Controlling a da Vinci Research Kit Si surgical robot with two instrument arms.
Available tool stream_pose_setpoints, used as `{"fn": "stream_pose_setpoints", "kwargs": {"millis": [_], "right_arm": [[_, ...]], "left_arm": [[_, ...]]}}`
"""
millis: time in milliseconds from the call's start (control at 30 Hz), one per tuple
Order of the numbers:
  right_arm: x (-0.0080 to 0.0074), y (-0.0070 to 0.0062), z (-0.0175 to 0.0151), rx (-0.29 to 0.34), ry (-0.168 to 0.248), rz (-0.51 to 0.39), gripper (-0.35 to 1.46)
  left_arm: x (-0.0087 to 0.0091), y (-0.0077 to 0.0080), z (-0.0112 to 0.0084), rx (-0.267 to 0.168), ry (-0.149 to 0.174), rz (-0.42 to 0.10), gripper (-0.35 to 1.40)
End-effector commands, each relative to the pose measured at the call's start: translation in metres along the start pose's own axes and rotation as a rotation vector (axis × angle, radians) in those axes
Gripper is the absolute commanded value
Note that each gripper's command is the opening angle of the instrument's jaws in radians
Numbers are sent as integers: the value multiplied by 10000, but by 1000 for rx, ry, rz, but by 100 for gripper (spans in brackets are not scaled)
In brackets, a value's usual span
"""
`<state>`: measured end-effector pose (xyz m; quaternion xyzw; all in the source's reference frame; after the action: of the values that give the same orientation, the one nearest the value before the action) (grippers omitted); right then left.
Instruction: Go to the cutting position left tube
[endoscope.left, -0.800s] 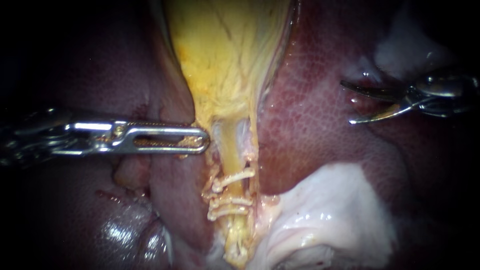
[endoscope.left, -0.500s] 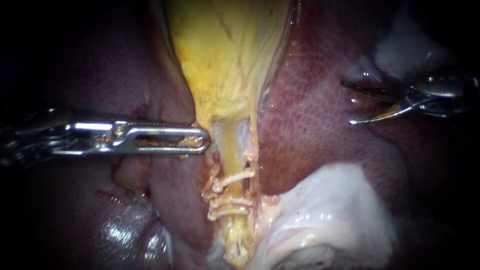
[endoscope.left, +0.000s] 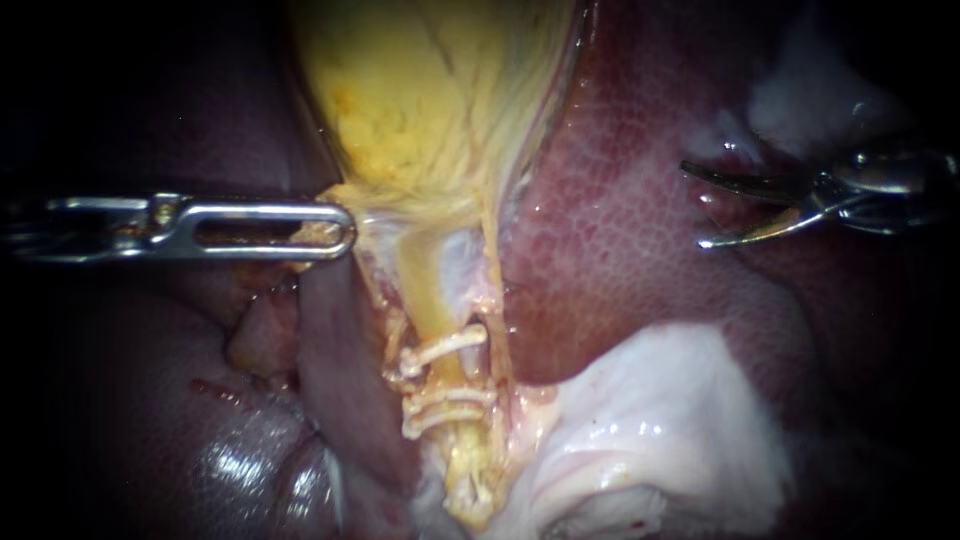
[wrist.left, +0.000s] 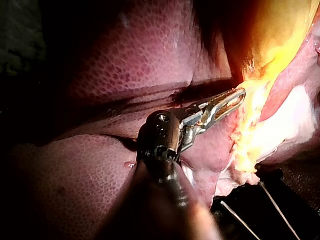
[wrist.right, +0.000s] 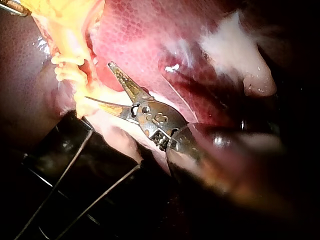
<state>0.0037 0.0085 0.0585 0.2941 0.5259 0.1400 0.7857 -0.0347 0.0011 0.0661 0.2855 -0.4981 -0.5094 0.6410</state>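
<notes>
Tube (endoscope.left: 425, 288) below gallbladder (endoscope.left: 430, 100), between left instrument (endoscope.left: 345, 226) and right instrument (endoscope.left: 696, 205) (liver (endoscope.left: 620, 250) behind)

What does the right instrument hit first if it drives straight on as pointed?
Likely the narrow yellow end of the gallbladder, above the clips. The right instrument lies close over the liver, so it might graze that first; depth is unclear.

The liver (wrist.right: 150, 35) lies on a dark base (wrist.right: 60, 145) crossed by thin wires (wrist.right: 56, 186).

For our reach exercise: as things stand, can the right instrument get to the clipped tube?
Probably yes. The right instrument hangs open over the liver, apart from the clipped tube, with bare liver between; the left instrument holds the gallbladder aside.
</notes>
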Motion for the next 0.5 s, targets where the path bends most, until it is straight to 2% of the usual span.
{"fn": "stream_pose_setpoints", "kwargs": {"millis": [33,133,267,300,500], "right_arm": [[-4,-1,4,1,0,-9,133],[-18,-8,20,-2,-12,-17,135],[-46,-16,65,9,-123,-16,135],[-53,-17,75,20,-138,-10,135],[-93,-14,133,88,-162,37,135]], "left_arm": [[1,-1,0,-1,-1,0,-35],[1,-2,1,-2,-1,0,-35],[1,-2,1,-2,-1,0,-35],[1,-2,1,-2,-2,0,-35],[1,-2,1,-2,-1,0,-35]]}}
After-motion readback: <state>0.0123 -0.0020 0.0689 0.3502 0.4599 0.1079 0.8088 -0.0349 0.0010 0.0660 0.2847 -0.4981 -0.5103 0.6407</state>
